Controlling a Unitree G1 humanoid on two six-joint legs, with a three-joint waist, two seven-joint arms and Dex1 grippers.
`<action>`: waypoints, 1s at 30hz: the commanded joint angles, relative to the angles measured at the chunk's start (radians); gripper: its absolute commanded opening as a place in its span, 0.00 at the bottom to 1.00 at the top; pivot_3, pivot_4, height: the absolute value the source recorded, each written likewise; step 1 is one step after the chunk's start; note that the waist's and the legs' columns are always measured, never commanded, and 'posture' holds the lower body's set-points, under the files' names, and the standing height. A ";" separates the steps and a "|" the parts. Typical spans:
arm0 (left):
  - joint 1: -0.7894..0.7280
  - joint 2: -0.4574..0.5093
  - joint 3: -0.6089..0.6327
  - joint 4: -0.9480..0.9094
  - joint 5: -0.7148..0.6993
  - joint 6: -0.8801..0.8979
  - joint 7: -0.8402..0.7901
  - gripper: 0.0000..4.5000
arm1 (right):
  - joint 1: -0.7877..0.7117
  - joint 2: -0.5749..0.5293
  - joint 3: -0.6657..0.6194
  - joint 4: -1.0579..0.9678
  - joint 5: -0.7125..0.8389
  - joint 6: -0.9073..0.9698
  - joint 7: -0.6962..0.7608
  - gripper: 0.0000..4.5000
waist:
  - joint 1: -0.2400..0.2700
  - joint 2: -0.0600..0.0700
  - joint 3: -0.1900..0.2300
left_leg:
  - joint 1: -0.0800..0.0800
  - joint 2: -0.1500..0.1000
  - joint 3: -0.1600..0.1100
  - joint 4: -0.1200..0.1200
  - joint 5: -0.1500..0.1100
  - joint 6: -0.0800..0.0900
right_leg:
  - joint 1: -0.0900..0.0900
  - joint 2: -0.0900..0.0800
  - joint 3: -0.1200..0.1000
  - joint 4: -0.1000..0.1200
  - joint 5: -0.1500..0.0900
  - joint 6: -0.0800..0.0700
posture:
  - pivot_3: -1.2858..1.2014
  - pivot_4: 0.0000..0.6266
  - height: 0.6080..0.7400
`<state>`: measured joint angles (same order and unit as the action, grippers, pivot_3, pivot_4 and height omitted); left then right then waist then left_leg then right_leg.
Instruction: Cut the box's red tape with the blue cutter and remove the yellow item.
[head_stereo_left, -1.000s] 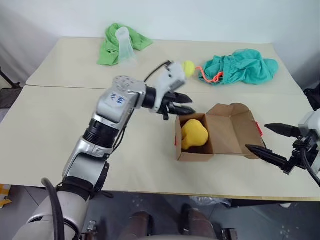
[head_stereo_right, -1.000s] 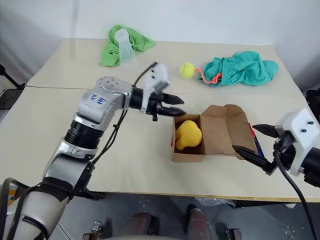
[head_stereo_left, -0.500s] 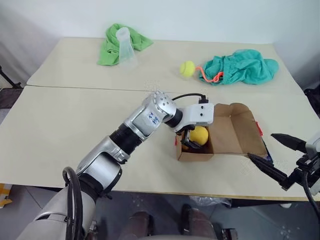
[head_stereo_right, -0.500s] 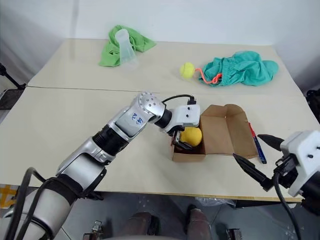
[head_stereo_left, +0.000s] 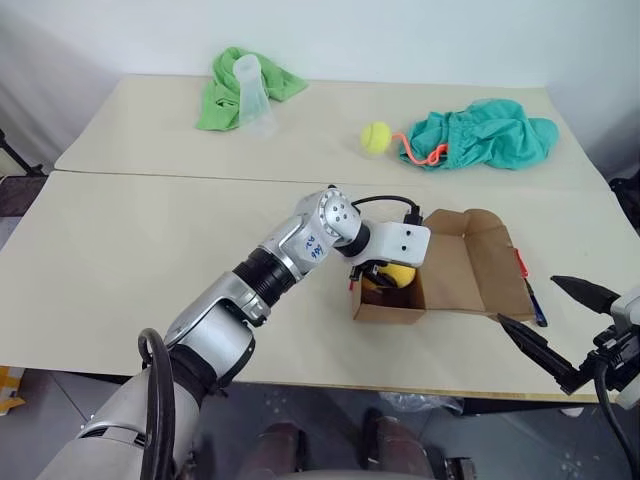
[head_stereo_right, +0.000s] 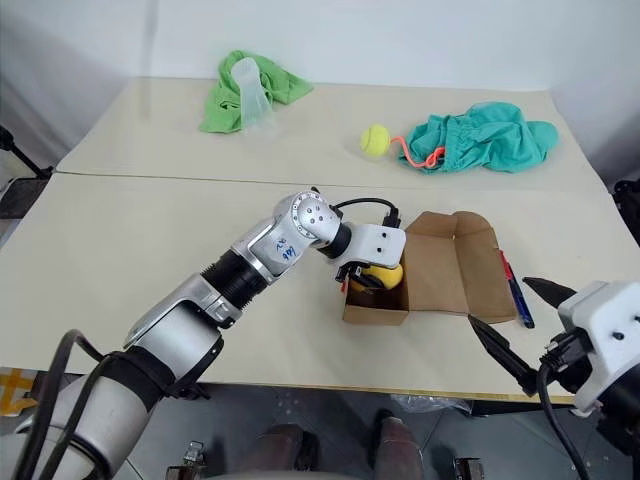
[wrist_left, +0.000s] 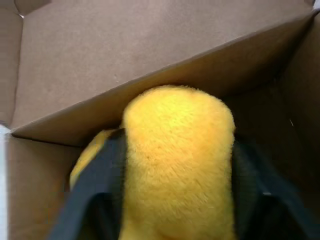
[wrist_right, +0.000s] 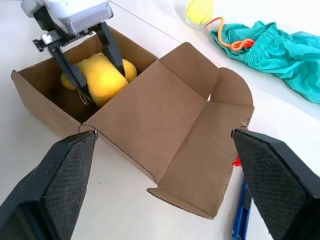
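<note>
With lid flapped open, I see left gripper (wrist_right: 90, 57) closing around the yellow item (wrist_right: 100, 77) inside the box (wrist_right: 165, 120), so lift goes straight up; right gripper (head_stereo_left: 560, 330) spread, empty, near-right.

yellow item (wrist_right: 100, 77) in box (wrist_right: 165, 120), cutter (head_stereo_right: 517, 296) right of box, ball (head_stereo_left: 376, 136) behind box

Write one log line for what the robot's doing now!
box: open | left gripper: astride yellow item inside box | right gripper: open, empty | blue cutter: on table
</note>
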<state>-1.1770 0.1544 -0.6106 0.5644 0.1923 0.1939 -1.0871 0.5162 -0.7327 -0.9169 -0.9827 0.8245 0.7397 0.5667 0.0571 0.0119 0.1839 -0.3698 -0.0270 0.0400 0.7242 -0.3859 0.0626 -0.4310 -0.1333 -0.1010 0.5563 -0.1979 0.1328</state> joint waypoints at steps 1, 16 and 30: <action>-0.022 -0.024 0.068 -0.027 -0.038 0.036 -0.006 0.29 | 0.004 -0.013 -0.052 -0.002 0.004 -0.032 0.007 1.00 | 0.000 0.000 0.000 | 0.000 0.000 0.000 0.000 0.000 0.000 | 0.000 0.000 0.000 0.000 0.000 0.000 | 0.52 0.24 1.00; 0.002 -0.058 0.383 -0.260 -0.212 0.324 0.164 0.02 | -0.063 -0.135 -0.057 0.118 -0.005 -0.039 0.097 1.00 | -0.001 0.000 0.000 | 0.000 -0.001 0.000 0.001 -0.001 0.002 | 0.000 0.000 0.000 0.000 0.000 0.000 | 0.52 0.24 1.00; 0.168 0.273 0.493 -0.491 -0.171 0.677 0.417 0.02 | -0.391 -0.232 0.153 0.523 0.056 -0.202 0.473 1.00 | -0.015 0.000 0.000 | 0.003 0.000 0.001 0.000 0.001 -0.002 | 0.001 0.002 0.001 0.002 0.001 0.001 | 0.52 0.24 1.00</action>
<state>-1.0440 0.3841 -0.1051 0.1388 -0.0072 0.8254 -0.6780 0.1566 -0.9455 -0.7842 -0.5063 0.8563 0.5739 0.9728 0.0424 0.0120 0.1839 -0.3666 -0.0274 0.0414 0.7240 -0.3844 0.0605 -0.4295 -0.1319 -0.0999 0.5582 -0.1973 0.1338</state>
